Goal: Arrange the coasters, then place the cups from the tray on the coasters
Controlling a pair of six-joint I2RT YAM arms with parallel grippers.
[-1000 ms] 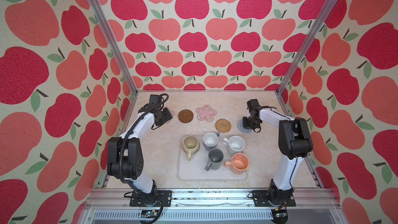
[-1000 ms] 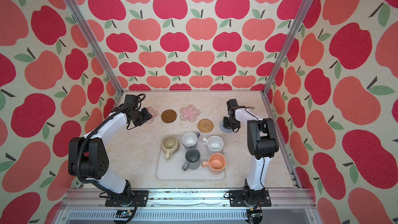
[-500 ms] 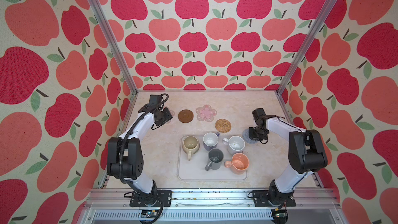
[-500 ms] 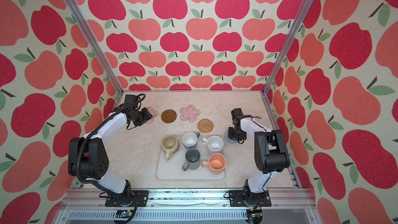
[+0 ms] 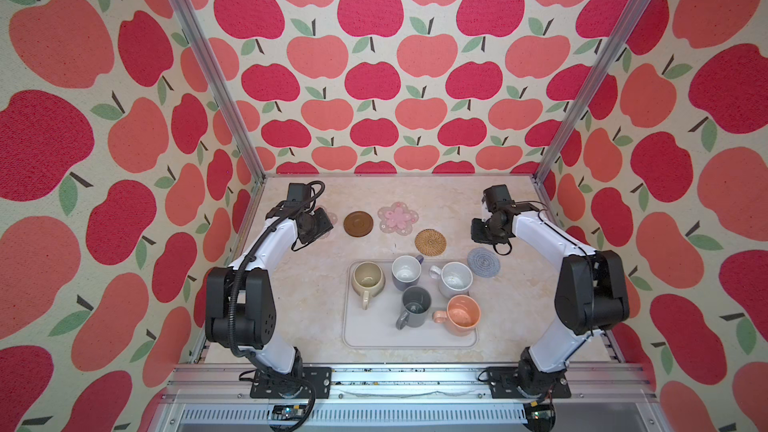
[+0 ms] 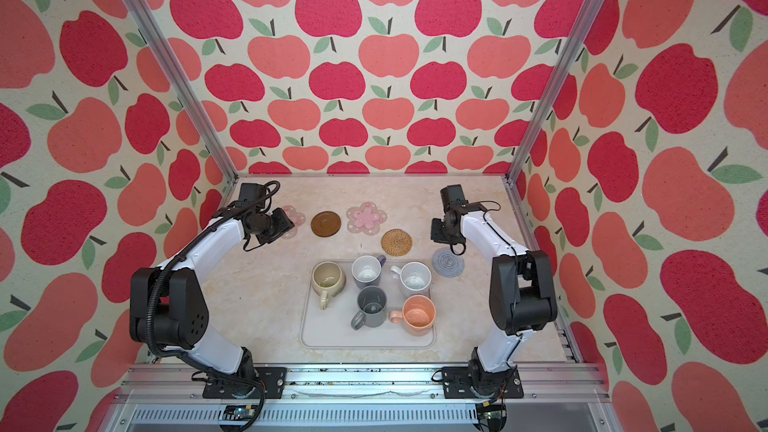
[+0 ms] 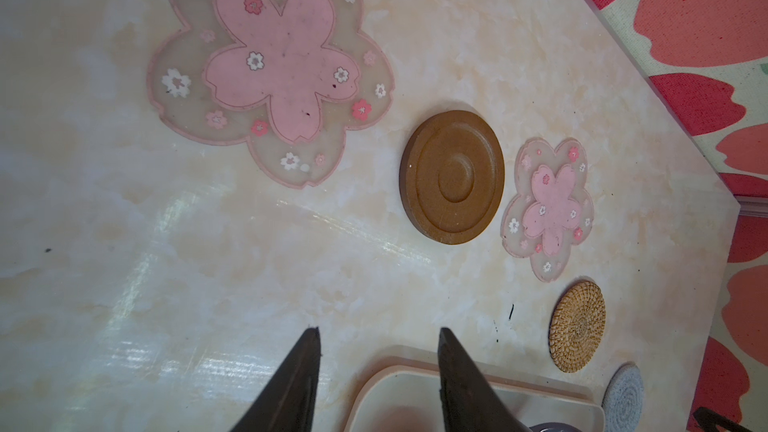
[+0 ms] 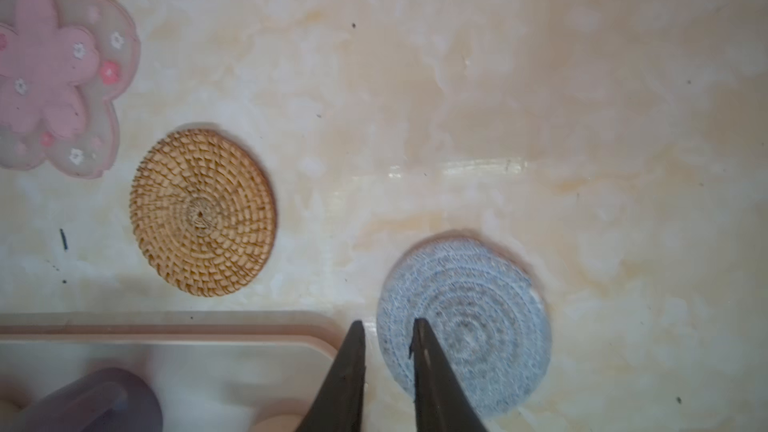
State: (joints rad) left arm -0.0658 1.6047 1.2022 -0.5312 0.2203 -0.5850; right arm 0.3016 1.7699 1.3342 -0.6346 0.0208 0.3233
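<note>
Marble tabletop [image 5: 311,284], tray [image 5: 374,336] with five upright mugs [image 5: 415,301]

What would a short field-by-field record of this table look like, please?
coasters: pink flower coaster, brown disc, second pink flower coaster, rattan coaster, grey-blue knitted coaster
coaster layout: rough arc on the table behind the tray, none overlapping
cups: beige cup, lavender cup, white speckled cup, dark grey cup, peach cup
cup location: all upright on the tray
cups on coasters: none
left fingers: apart, holding nothing
right fingers: narrowly apart, holding nothing
</note>
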